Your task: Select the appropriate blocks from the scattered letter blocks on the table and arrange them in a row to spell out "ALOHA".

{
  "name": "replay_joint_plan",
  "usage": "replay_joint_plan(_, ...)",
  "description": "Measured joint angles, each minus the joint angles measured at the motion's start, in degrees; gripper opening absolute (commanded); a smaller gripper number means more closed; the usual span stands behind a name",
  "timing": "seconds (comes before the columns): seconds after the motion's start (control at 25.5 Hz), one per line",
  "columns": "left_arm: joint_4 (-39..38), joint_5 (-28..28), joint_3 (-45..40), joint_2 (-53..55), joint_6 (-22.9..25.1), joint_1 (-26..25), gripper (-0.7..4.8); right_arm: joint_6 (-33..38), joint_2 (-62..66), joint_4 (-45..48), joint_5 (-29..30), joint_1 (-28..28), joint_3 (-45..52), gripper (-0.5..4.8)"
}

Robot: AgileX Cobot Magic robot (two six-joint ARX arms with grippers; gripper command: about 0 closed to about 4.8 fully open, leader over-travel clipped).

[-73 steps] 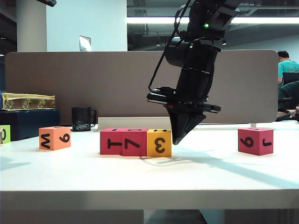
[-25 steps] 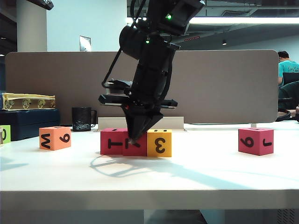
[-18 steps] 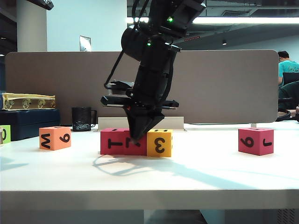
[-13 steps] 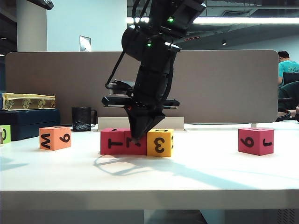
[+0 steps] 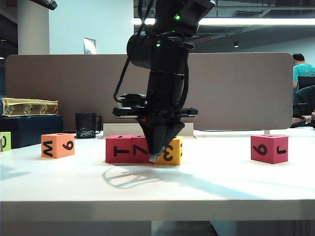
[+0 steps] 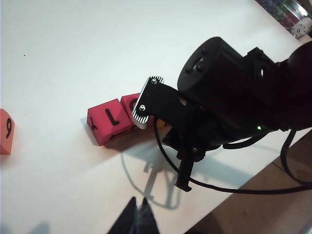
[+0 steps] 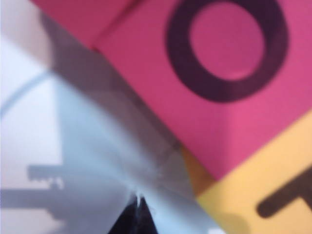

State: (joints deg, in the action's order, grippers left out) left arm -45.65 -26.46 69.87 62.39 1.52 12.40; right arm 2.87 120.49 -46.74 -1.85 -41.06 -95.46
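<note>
Three blocks stand in a row mid-table: a pink one [image 5: 118,149] showing T, a pink one [image 5: 139,146] showing 7, and a yellow one [image 5: 172,151] showing 3. An orange block [image 5: 57,145] sits apart at the left and a pink block [image 5: 268,148] far to the right. My right gripper [image 5: 155,158] is shut and empty, pointing down, its tip low in front of the seam between the middle pink block [image 7: 226,73] and the yellow block [image 7: 263,185]. My left gripper [image 6: 139,217] is shut, empty, hovering over the bare table [image 6: 58,58] nearer the front edge.
A black mug [image 5: 87,125] stands behind the orange block. A lime-green cube [image 5: 4,141] sits at the far left edge. A grey-brown divider panel [image 5: 256,88] closes off the back. The right arm's body [image 6: 229,112] looms over the row of blocks.
The right gripper has tipped more upright. Its tip has slid right and lower, from the middle pink block's face to the seam with the yellow block. The blocks have barely shifted.
</note>
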Motion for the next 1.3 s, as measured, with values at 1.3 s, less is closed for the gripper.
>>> replay_joint_plan(1.3, 0.0, 0.0, 0.0, 0.0, 0.0, 0.0, -0.06, -1.4, -4.5, -6.3, -10.6, 2.8, 0.0, -0.06)
